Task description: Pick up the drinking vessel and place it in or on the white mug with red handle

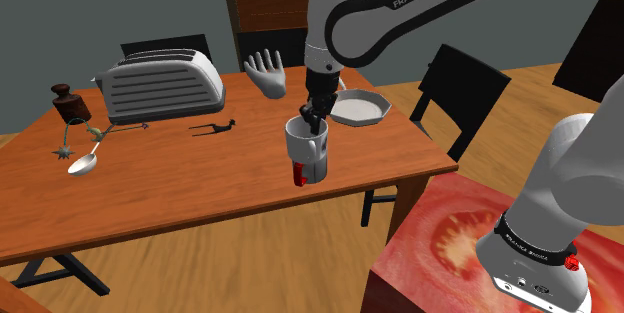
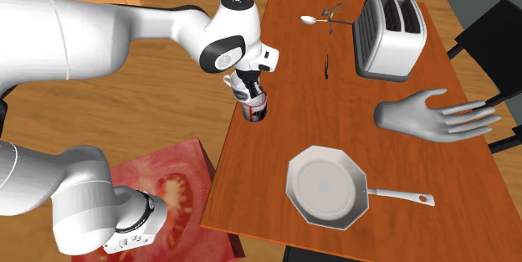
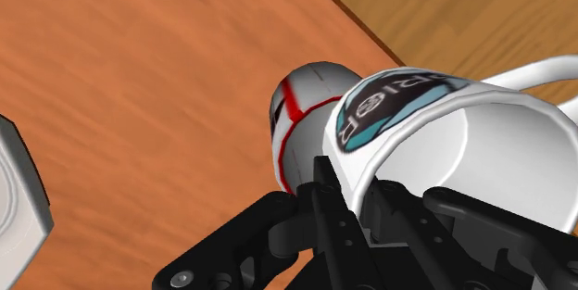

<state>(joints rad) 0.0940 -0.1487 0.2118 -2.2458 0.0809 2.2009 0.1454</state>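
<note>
A wooden bench [image 1: 200,181] stands on plank flooring against a grey wall, and the white arm [image 1: 400,11] sweeps in from the top of the shoulder view. Biggest item first: a silver toaster [image 1: 160,86] sits at the upper left of that frame. An eight-sided white pan [image 1: 358,108] lies just right of centre.

Now the action, close to the bench's near edge at mid-frame. There's the white mug with red handle [image 1: 310,169], standing upright. Above it and to one side is the printed white cup [image 1: 300,139], looking tipped in the wrist view.

The hand [image 1: 314,116] is clamped on that cup's rim, one finger inside the wall and one outside, as the wrist view shows [image 3: 357,191].

So the pick looks done, but whether the carry is finished too isn't clear. The cup [image 3: 445,140] is held over and to one side of the mug [image 3: 301,117]. Whether it truly rests on the mug I can't tell. Still to do, I'd say: finish any carry that's left, settle the cup and let go.
</note>
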